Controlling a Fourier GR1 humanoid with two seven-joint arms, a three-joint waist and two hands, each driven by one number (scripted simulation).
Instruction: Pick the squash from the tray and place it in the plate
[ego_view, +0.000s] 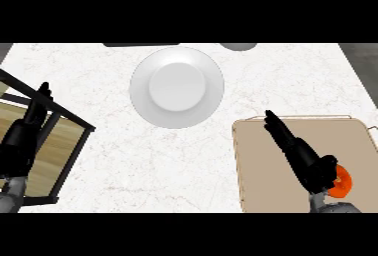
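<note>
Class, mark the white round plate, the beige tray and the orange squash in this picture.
white round plate (176, 86): head view, its raised centre.
beige tray (266, 180): head view, bare floor left of the arm.
orange squash (342, 184): head view, visible edge beside the wrist.

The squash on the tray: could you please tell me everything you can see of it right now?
Only a small part of the squash shows: a bright orange, rounded, smooth-looking shape with a darker patch at its lower edge. It lies on the beige tray, near the tray's lower right. The right robot hand and its wrist lie across it and hide most of it, fingers straight and pointing toward the white plate. Whether the hand touches the squash cannot be told.
</note>
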